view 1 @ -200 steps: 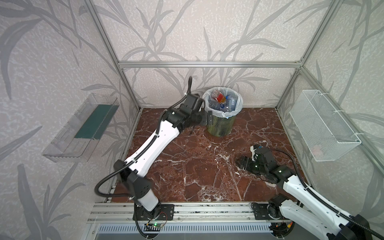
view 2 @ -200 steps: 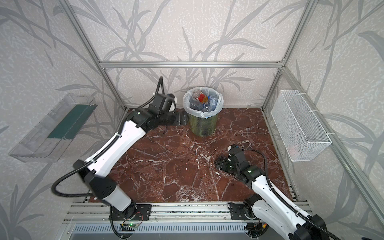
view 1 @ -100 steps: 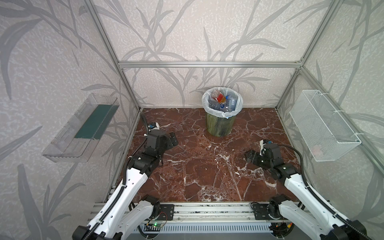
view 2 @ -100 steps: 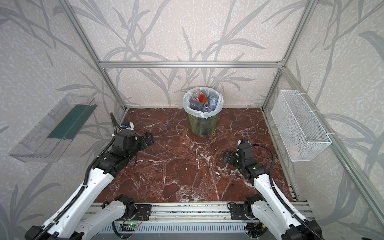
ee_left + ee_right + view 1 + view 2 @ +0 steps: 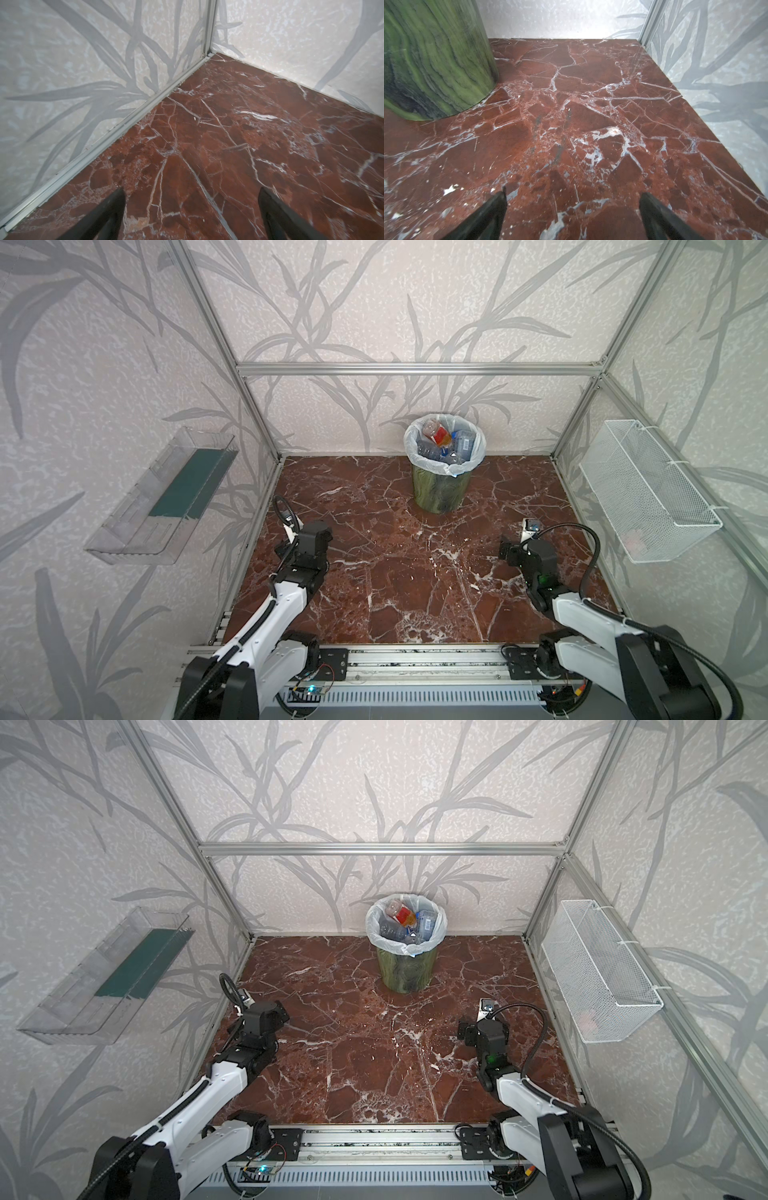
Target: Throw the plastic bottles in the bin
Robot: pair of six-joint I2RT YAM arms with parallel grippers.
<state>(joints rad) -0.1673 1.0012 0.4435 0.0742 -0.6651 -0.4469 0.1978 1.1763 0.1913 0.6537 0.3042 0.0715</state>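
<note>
My left claw [image 5: 191,192] and right claw [image 5: 572,195] gape empty; clear plastic bottles [image 5: 441,443], perhaps several, fill the round green-marbled bin [image 5: 440,491].

Left arm [image 5: 286,601] and right arm [image 5: 582,614]: white link shells, black joint housings. Black corrugated cable [image 5: 569,525] loops off each wrist. Green indicator light [image 5: 541,578] on right wrist joint. Jaws black, tapered.

Red-brown marble-patterned floor slab [image 5: 395,572]: smooth, white-veined, low sheen. Round dark green marbled bin [image 5: 440,493]: smooth wall, slight gloss. Translucent white plastic bag liner [image 5: 424,462]: thin, crinkled film over the rim. Clear plastic bottles [image 5: 434,435]: glossy, with printed labels. Silver metal frame rails [image 5: 415,369]: matt, brushed. White wire-mesh basket [image 5: 648,497]: painted metal. Clear plastic wall tray [image 5: 162,497]: glossy. Leaf-print wall covering [image 5: 332,302]: matt, rough-grained.
</note>
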